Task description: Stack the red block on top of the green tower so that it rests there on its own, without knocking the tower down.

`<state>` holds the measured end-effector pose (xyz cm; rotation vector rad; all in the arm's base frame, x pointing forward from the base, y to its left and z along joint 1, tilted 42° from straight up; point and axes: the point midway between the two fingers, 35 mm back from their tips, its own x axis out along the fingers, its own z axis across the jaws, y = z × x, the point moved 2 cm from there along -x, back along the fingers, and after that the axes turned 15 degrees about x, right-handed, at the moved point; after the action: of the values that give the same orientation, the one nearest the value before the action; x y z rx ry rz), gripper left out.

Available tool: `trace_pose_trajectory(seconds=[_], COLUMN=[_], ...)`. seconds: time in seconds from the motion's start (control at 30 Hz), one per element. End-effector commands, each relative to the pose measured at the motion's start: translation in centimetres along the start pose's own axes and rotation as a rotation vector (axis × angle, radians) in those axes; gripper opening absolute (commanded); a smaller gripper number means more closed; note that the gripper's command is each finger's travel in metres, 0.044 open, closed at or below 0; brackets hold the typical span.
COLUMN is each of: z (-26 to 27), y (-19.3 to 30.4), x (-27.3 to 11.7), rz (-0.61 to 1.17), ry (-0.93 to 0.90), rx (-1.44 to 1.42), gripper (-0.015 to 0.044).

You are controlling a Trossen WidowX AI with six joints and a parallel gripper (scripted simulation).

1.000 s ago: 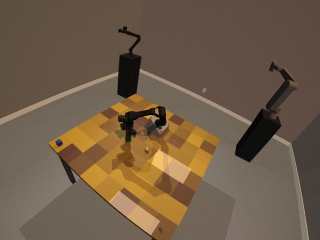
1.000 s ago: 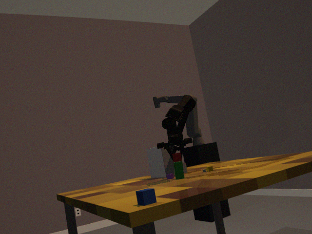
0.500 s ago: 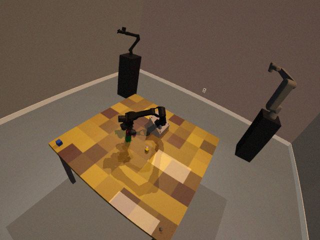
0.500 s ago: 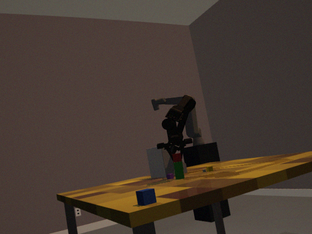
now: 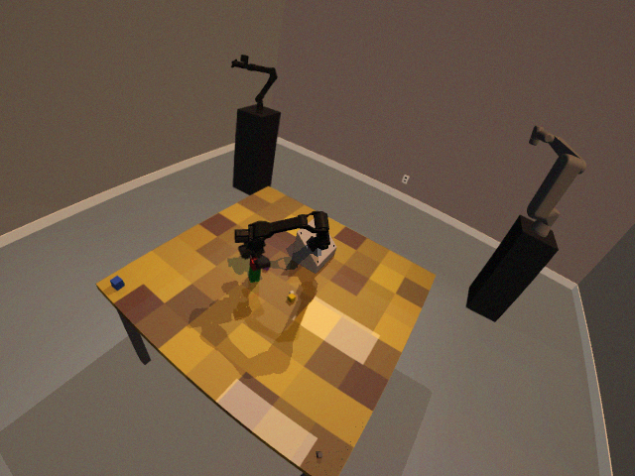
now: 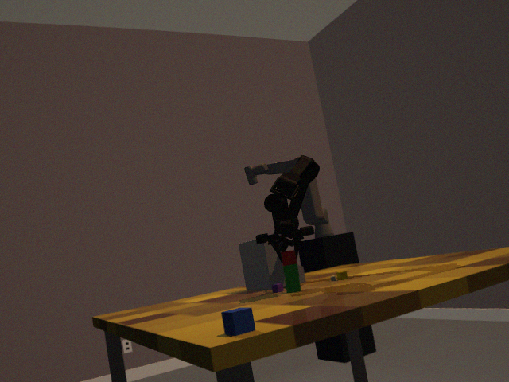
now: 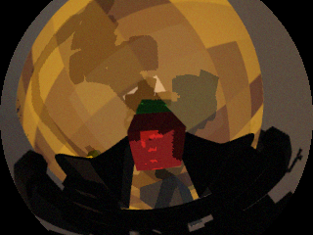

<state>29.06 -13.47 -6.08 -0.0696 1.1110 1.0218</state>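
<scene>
The green tower (image 5: 254,275) (image 6: 292,278) (image 7: 153,106) stands upright on the patterned table. The red block (image 5: 253,264) (image 6: 289,257) (image 7: 157,148) is directly over the tower's top, with no gap visible between them in the exterior view. It looks level and roughly in line with the tower there. My gripper (image 6: 289,255) (image 7: 156,152) points down and is shut on the red block, one finger on each side. In the wrist view most of the tower is hidden behind the block.
A small purple block (image 6: 277,287) sits close beside the tower. A small yellow block (image 5: 291,297) (image 6: 342,275) lies nearer the table's middle, with a tiny pale piece beside it. A blue block (image 5: 117,283) (image 6: 238,321) lies near a table corner. A pale box (image 6: 254,267) stands behind the tower.
</scene>
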Motion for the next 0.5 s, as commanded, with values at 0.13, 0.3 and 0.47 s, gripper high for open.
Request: trace_pose_trajectory(seconds=[0.13,0.3,0.47], z=[0.01,0.0,0.0], y=[-0.03,0.0,0.0], x=[-0.35,-0.05,-0.05], rz=[0.003,0.001,0.001], ry=[-0.004,0.0,0.0], rx=[0.007,0.002,0.002], gripper=[0.0,0.0131,0.0263])
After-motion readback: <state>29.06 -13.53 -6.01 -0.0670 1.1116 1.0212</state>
